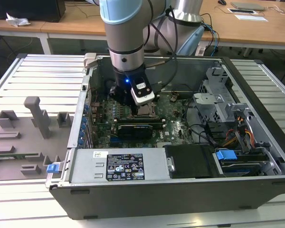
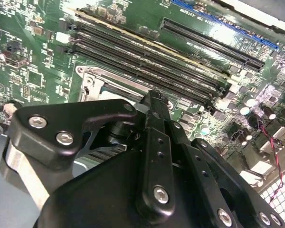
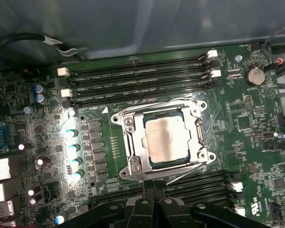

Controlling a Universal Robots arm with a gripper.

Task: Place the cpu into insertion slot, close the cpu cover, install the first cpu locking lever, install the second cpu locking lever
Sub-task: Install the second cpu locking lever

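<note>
Wooden desks point(image 1: 256, 26) behind slatted table point(image 1: 42, 76)

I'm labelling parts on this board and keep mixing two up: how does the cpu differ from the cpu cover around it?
In the first wrist view, the cpu is a solid, dull grey square, while the cpu cover is a shinier silver frame with a large window. The cover is wider and reaches past the chip on every side; the cpu shows through that window. The cover carries screws at its corners; the cpu's top is plain. Both are square, metallic and lie flat on the green motherboard.
</note>
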